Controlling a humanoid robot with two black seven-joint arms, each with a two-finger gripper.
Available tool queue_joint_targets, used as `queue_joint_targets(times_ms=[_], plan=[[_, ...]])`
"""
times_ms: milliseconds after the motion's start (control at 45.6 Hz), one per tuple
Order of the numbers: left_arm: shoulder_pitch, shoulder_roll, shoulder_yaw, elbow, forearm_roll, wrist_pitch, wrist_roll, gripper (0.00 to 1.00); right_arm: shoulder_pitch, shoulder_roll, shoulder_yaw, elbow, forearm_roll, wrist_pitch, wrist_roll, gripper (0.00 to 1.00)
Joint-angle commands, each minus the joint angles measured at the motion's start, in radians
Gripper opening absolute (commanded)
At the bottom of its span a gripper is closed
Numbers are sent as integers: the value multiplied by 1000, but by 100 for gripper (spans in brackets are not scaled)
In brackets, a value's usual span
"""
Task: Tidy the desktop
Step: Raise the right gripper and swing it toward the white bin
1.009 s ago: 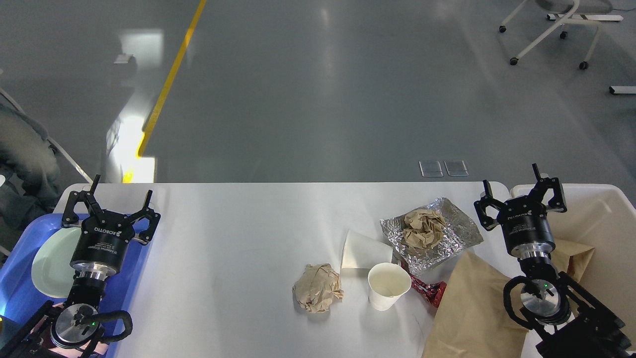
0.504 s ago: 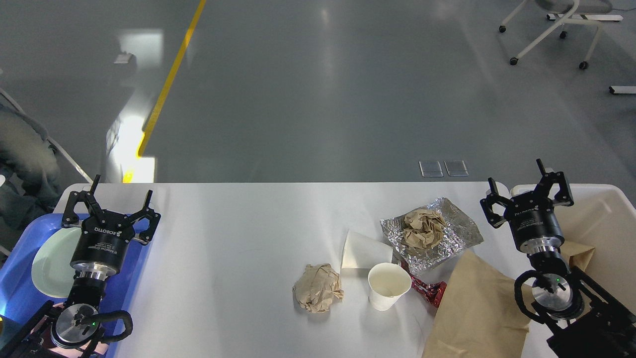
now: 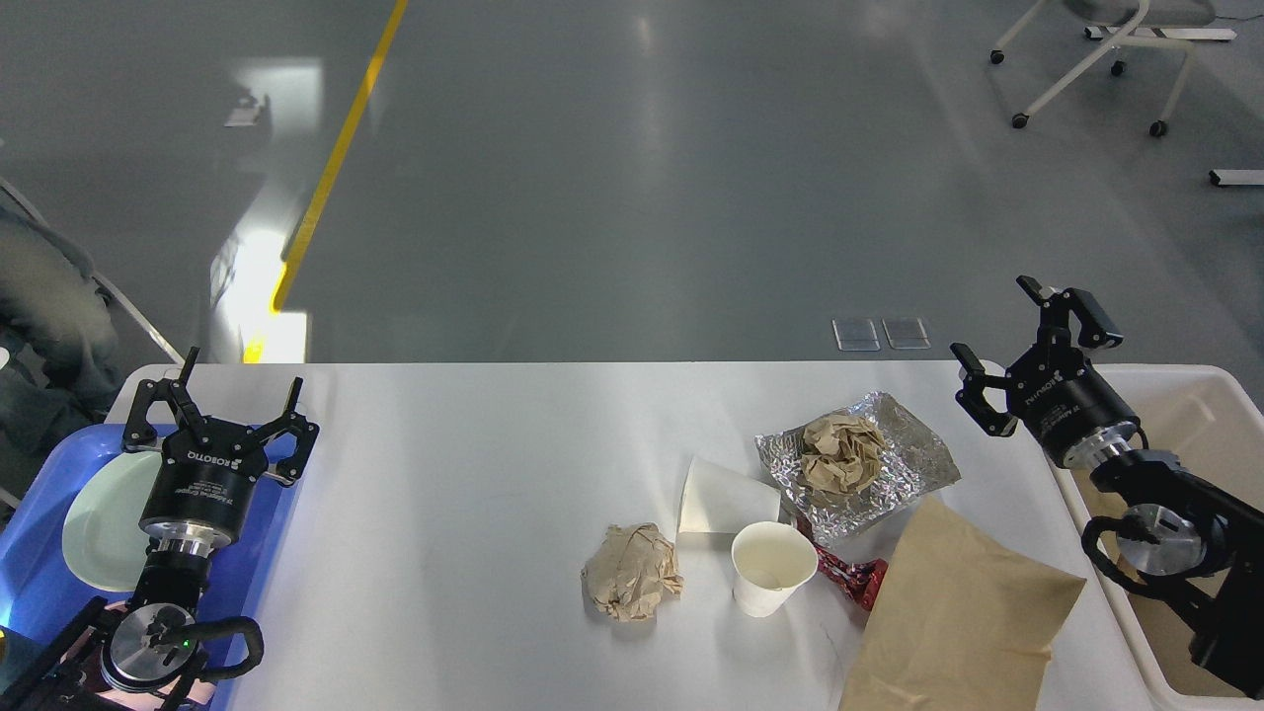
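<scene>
The white desktop (image 3: pixel 474 494) holds litter at its right half: a crumpled brown paper ball (image 3: pixel 632 571), a white paper cup (image 3: pixel 772 567) upright, a flattened white cup (image 3: pixel 721 496), a foil sheet (image 3: pixel 904 464) with a brown paper wad (image 3: pixel 841 452) on it, a red wrapper (image 3: pixel 851 577) and a large brown paper bag (image 3: pixel 953 622). My left gripper (image 3: pixel 219 397) is open and empty above the blue tray. My right gripper (image 3: pixel 1027 344) is open and empty, raised near the desktop's far right corner.
A blue tray (image 3: pixel 39 573) with a pale green plate (image 3: pixel 104 518) sits at the left edge. A cream plastic bin (image 3: pixel 1200 395) stands at the right edge. A wheeled chair (image 3: pixel 1096 59) stands on the floor far right.
My right gripper has risen and swung up and right, tilting its fingers toward the left. The brown paper bag now lies fully on the desktop. The left arm has not moved.
</scene>
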Motion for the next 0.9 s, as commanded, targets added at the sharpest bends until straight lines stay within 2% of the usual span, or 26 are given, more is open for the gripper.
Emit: queue_joint_targets(times_ms=[0,197,307,417,504,592,636,680,790,877], plan=[[0,-1,0,0,0,0,-1,97,193,-83,-293,-8,-2,25,-1,100],[0,-1,0,0,0,0,-1,97,530,-144,-797,5,-4,40,-1,100],[0,-1,0,0,0,0,1,97,702,-138,-1046,8,-4,119,-1,100],[0,-1,0,0,0,0,1,97,915,-80,-1359,34,-2,258,-1,100],[0,-1,0,1,0,0,1,97,1062,-5,-1577,96,1,307,-2,100],[0,-1,0,0,0,0,1,97,1179,64,-1696,216,-21,310,-21,100],[0,-1,0,0,0,0,1,97,1231,98,-1735,270,-31,318,-47,100],[0,-1,0,0,0,0,1,97,1287,127,-1775,319,-30,318,-102,100],[0,-1,0,1,0,0,1,97,1425,164,-1827,480,-24,306,-298,100],[0,1,0,0,0,0,1,97,1534,179,-1832,601,-24,304,-422,100]])
